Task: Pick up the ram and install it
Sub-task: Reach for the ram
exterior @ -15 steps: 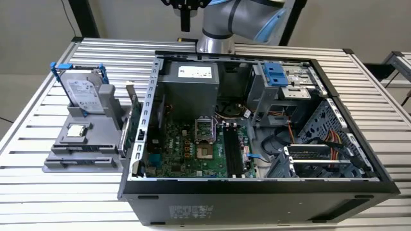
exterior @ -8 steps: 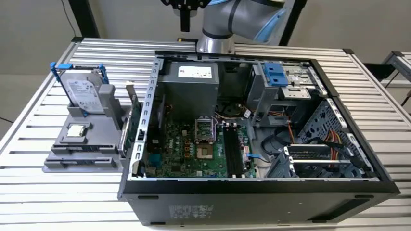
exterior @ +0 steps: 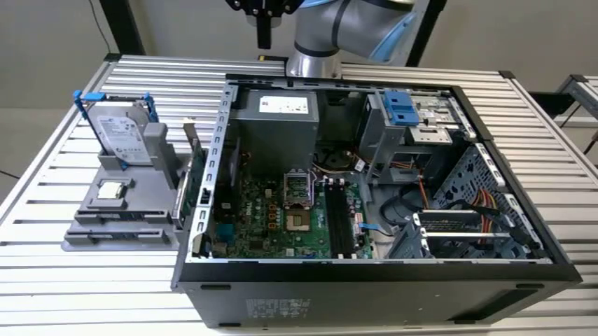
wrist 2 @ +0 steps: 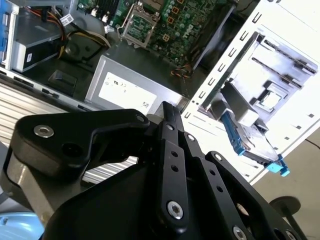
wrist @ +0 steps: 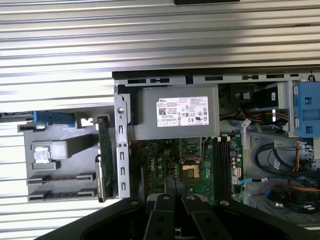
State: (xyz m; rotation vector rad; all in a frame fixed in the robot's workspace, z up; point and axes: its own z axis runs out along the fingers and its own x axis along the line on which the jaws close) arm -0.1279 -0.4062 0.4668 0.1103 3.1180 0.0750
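The ram (exterior: 193,164) stands on edge in the long low holders at the front of the grey fixture (exterior: 122,234), beside the open computer case (exterior: 374,280); the first wrist view shows the ram (wrist: 102,155) edge-on. The black memory slots (exterior: 337,220) lie on the motherboard inside the case and appear as slots (wrist: 223,165) in the first wrist view. My gripper (exterior: 265,42) hangs high above the table's far edge, behind the case and well away from the ram. Its black fingers (wrist 2: 167,112) lie together with nothing between them.
The fixture also holds a silver hard drive in a blue frame (exterior: 122,133) and a small square processor chip (exterior: 112,189). Inside the case are a grey power supply (exterior: 280,126), a blue-latched drive cage (exterior: 402,112) and loose cables (exterior: 467,210). The table (exterior: 75,294) is slatted aluminium.
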